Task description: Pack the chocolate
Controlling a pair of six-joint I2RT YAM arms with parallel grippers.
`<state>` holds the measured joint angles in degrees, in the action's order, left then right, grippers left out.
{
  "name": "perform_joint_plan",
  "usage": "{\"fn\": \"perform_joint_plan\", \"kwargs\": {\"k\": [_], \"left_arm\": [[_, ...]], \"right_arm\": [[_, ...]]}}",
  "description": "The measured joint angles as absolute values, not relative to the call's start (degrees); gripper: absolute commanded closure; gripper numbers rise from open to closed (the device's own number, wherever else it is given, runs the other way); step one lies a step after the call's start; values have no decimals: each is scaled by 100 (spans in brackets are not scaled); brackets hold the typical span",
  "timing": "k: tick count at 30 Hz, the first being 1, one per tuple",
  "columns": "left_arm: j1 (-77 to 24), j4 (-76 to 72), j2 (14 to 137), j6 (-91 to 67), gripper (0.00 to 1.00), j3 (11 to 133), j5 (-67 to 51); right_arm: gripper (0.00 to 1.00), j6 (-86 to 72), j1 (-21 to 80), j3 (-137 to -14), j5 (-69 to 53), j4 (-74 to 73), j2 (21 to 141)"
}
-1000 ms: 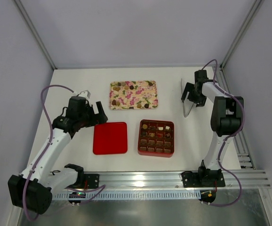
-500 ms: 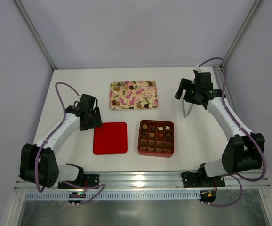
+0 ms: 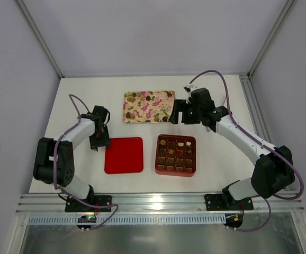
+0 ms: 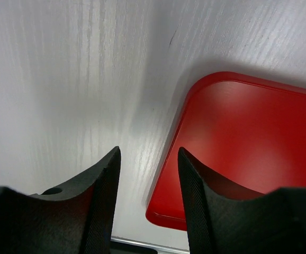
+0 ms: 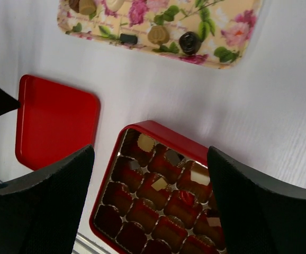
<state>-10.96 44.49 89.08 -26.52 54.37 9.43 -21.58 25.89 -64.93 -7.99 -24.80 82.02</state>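
The left tool [image 4: 147,154] stands partly spread astride the red lid's left edge with the rim between its fingers [image 4: 102,196]. It is near a corner of the red lid [image 4: 237,153], most of which the frame cuts off. The right tool [image 5: 150,153] hangs released and wide by a corner of the floral tray, short of the red box [image 5: 161,130]. Some chocolate [image 5: 159,35] lies on the floral tray [image 5: 232,32], cropped at the top. More sits in the box's cells, but shine and shadow make it hard to tell which lower cells are filled.
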Motion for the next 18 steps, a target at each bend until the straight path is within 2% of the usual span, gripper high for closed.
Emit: {"fn": "perform_joint_plan", "kwargs": {"k": [3, 6, 9, 10, 13, 18], "left_arm": [[-1061, 4436, 9102, -2587, 54, 5437, 873], [-1009, 4407, 9282, -2477, 60, 5437, 707], [-932, 4372, 9411, -2366, 75, 5461, 526], [-913, 4370, 9454, -2333, 85, 5500, 462], [-886, 4386, 9603, -2204, 100, 5638, 268], [-792, 4445, 9723, -1992, 100, 5776, 12]], "right_arm": [[13, -2158, 2877, -6512, -827, -2432, 8208], [13, -2158, 3092, -6552, -845, -2392, 8243], [13, -2158, 3260, -6646, -860, -2340, 8359], [13, -2158, 3299, -6672, -869, -2311, 8405], [13, -2158, 3409, -6737, -899, -2248, 8543], [13, -2137, 3535, -6855, -998, -2200, 8779]]}}
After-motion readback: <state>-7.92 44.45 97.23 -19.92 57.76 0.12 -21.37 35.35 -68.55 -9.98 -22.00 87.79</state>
